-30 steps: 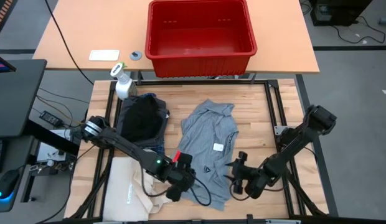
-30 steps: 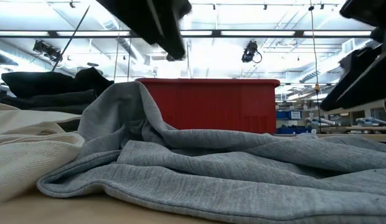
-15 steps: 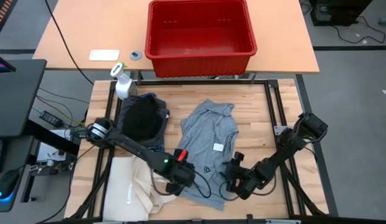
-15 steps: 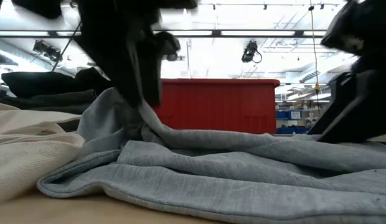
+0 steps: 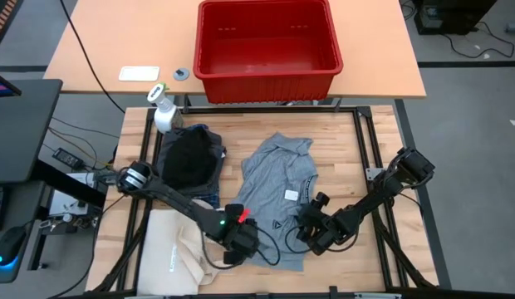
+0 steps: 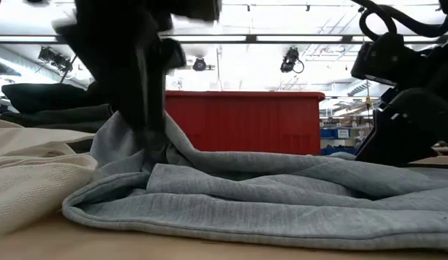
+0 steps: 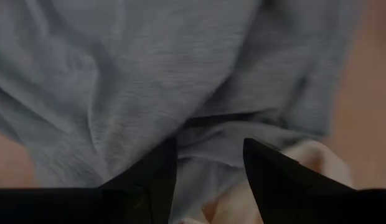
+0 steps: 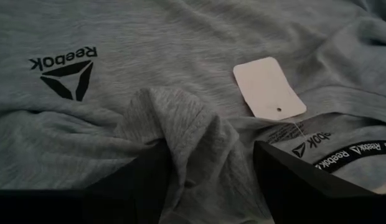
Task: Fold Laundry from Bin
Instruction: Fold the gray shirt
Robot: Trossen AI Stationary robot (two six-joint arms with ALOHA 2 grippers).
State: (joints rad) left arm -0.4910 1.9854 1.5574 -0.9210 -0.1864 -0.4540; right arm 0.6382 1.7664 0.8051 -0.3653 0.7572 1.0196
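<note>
right now you have both arms down on the light grey shirt [image 5: 278,187], which lies spread on the tabletop [image 5: 340,158] in front of the empty red bin [image 5: 268,41]. your left gripper [image 5: 234,246] sits at the shirt's near left edge, just beside the cream tote bag [image 5: 170,253]. its fingers [image 7: 159,171] stand a little apart with grey cloth lying between them, though you cannot tell whether they have bitten yet. your right gripper [image 5: 310,234] is at the near right edge, fingers [image 8: 292,177] spread around a raised ridge of fabric, not pinching it.

the likely trouble is on the left: the tote's cream cloth shows right by the fingertips, so a closing pinch could catch bag along with shirt. on the right, that ridge looks like more than one layer, so you could lift a bunched fold instead of a clean edge. uneven grips would skew the fold.

the right wrist view shows you the printed logo [image 8: 62,71], the hang tag [image 8: 269,88] and the collar band, which the low view hides behind folds. the high view alone shows the spray bottle [image 5: 163,110].
</note>
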